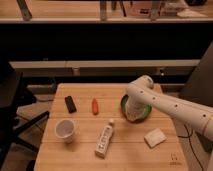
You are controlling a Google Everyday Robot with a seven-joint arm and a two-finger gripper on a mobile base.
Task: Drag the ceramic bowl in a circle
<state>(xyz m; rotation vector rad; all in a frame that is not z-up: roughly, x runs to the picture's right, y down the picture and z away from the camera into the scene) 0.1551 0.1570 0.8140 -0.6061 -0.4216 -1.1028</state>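
The ceramic bowl (145,112) is green and sits on the right middle of the wooden table (85,155). Most of it is hidden by my white arm (170,106), which reaches in from the right. My gripper (132,113) points down into the bowl's left part, at or on the rim. Only the bowl's left, near and right edges show around the arm.
On the table are a black rectangular object (70,104), an orange carrot-like item (95,105), a white cup (65,129), a white bottle lying flat (104,139) and a pale sponge (154,137). A dark chair (12,107) stands at the left.
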